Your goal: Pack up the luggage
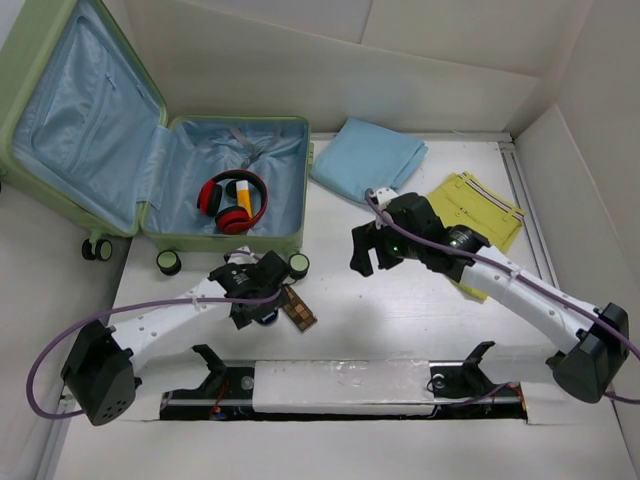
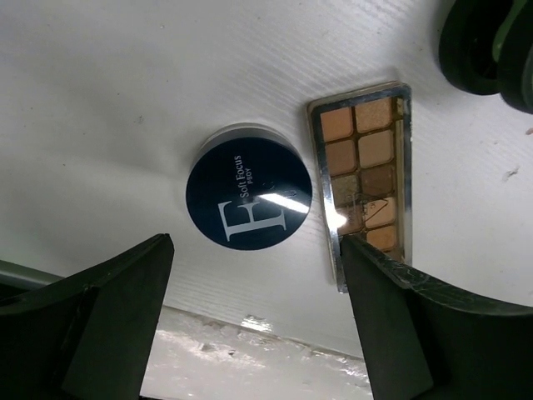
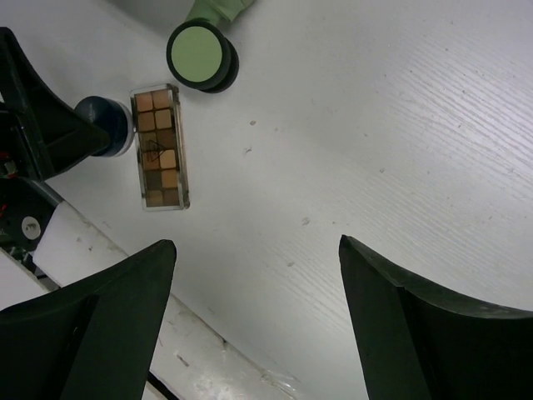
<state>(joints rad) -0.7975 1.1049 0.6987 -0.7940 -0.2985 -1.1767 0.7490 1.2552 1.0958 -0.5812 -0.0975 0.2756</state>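
The pale green suitcase (image 1: 60,150) lies open at the back left, blue lining up. Red headphones (image 1: 232,198) and a yellow-and-orange tube (image 1: 245,193) lie inside it. My left gripper (image 1: 262,305) is open and empty, hovering over a round dark blue jar (image 2: 248,198) and an eyeshadow palette (image 2: 366,171), which lie side by side on the table. The palette (image 3: 160,147) and jar (image 3: 104,127) also show in the right wrist view. My right gripper (image 1: 372,256) is open and empty above bare table at the middle.
A folded light blue cloth (image 1: 368,160) lies at the back centre. A yellow garment (image 1: 480,215) lies at the right, partly under my right arm. A suitcase wheel (image 3: 200,55) stands near the palette. A black rail (image 1: 340,385) runs along the near edge.
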